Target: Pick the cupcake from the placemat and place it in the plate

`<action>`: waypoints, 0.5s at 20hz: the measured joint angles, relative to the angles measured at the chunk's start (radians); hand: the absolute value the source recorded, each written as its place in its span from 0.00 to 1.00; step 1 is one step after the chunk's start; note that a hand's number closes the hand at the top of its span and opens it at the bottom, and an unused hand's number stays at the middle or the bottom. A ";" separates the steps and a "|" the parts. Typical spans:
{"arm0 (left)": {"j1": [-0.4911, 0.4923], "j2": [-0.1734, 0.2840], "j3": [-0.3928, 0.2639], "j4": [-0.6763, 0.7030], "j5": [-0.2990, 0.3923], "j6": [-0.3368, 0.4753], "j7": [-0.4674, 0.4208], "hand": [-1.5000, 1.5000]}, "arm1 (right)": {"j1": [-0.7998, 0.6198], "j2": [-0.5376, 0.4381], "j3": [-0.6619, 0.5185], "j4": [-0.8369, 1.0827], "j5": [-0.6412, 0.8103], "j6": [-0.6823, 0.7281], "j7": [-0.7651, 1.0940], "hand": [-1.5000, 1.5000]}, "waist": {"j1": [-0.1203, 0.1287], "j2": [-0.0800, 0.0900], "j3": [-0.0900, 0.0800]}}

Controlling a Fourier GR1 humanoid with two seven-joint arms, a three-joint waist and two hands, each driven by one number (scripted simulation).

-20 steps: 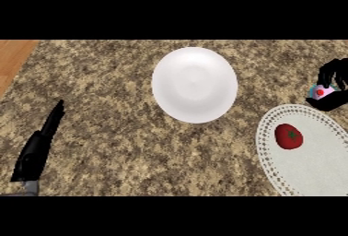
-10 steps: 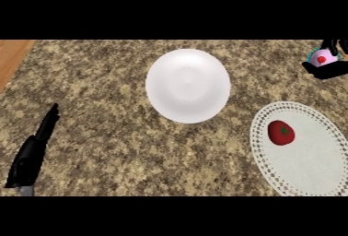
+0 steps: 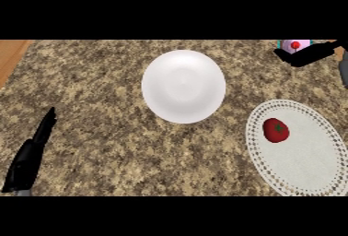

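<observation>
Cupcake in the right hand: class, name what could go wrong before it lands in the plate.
1. The cupcake is held at the view's top right edge, partly cut off by the right hand, so the hold is hard to judge; it might slip in transit.
2. The plate lies well to the left; releasing short would leave it on the counter.

Cupcake (image 3: pixel 296 45) half hidden in right hand (image 3: pixel 309 54), placemat (image 3: pixel 299 147) cut off at right edge
</observation>
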 measured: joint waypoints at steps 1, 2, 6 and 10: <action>0.003 0.008 0.007 -0.014 0.006 -0.008 0.011 0.50 | -0.005 0.030 0.011 -0.027 -0.003 0.004 0.031 1.00 | 0.000 -0.001 0.000; 0.004 0.005 0.008 -0.011 0.004 -0.008 0.005 0.50 | -0.019 0.050 0.017 -0.036 -0.004 0.012 0.051 1.00 | 0.001 0.000 0.000; 0.000 0.005 0.020 0.007 0.007 -0.021 -0.009 0.50 | -0.056 0.135 0.045 -0.089 -0.007 0.030 0.155 1.00 | 0.001 0.001 0.000; -0.012 -0.003 0.023 0.023 -0.007 -0.018 -0.016 0.50 | -0.085 0.225 0.079 -0.116 0.004 0.038 0.270 1.00 | 0.002 0.002 0.000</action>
